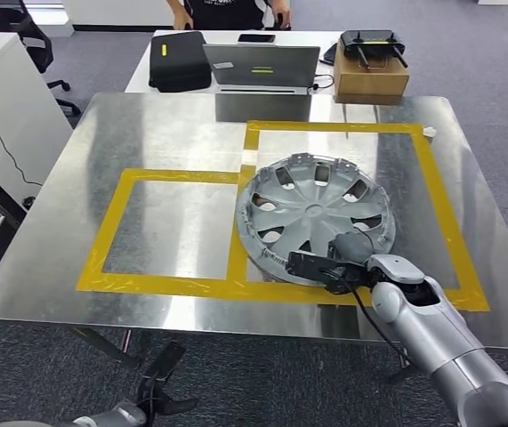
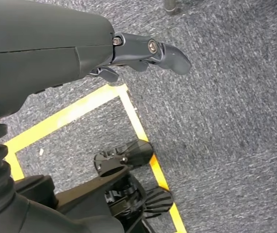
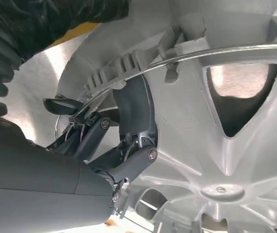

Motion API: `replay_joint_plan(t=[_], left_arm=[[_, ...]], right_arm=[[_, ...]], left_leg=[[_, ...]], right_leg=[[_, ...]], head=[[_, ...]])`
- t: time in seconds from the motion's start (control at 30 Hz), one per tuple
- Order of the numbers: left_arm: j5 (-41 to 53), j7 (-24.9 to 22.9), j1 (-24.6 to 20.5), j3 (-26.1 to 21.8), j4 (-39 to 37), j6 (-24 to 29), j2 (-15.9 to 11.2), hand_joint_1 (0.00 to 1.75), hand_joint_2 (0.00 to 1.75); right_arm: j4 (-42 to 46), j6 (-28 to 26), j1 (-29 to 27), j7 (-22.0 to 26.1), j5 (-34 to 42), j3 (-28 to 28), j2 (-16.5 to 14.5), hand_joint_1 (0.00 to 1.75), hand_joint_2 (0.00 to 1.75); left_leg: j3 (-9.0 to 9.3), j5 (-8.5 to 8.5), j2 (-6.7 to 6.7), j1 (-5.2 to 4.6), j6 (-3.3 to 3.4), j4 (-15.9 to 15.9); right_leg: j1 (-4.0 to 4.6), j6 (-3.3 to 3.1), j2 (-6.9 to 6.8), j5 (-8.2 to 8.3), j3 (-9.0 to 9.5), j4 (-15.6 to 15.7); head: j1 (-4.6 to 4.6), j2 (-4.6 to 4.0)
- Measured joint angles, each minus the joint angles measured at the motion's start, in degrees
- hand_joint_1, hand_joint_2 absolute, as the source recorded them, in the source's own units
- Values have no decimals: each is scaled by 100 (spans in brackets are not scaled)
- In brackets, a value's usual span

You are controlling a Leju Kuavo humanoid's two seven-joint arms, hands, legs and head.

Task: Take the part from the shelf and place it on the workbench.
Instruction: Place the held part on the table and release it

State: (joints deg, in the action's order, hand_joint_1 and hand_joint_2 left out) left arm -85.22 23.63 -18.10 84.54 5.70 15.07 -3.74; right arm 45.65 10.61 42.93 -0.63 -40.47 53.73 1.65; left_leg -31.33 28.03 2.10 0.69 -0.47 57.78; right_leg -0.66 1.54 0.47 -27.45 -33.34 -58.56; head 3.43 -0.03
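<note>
The round silver plastic wheel cover (image 1: 315, 219) lies flat on the shiny steel workbench (image 1: 170, 133) inside the yellow tape outline, its five o'clock rim gripped by the right hand (image 1: 334, 264), while the left hand (image 1: 160, 391) hangs open, well apart below the bench edge.

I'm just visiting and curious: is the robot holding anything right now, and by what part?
Yes. Its right hand grips the silver wheel cover by its near rim; the left hand holds nothing.

Grey carpet floor (image 1: 479, 62), white desk (image 1: 170, 40) w/ laptop (image 1: 262, 64) behind, white cabinet (image 1: 3, 107) at left, office chair (image 1: 33, 40)
</note>
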Motion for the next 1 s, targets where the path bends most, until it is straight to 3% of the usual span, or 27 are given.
replay_joint_plan(t=[0.4, 1.0], left_arm=[[401, 86, 63, 0, 0, 54, 33, 0, 175], [58, 149, 180, -4, 2, -19, -28, 0, 175]], right_arm=[[785, 160, -353, -364, 183, -5, 709, 175, 175], [1117, 476, -316, -475, 452, -13, 811, 175, 175]], left_leg=[[-14, -1, -52, -9, 3, 7], [-19, -3, -53, -9, 6, 8]], right_leg=[[-6, 8, -56, -10, 8, 1], [-7, 8, -53, -10, 3, 1]], head=[[-1, 0], [0, -1]])
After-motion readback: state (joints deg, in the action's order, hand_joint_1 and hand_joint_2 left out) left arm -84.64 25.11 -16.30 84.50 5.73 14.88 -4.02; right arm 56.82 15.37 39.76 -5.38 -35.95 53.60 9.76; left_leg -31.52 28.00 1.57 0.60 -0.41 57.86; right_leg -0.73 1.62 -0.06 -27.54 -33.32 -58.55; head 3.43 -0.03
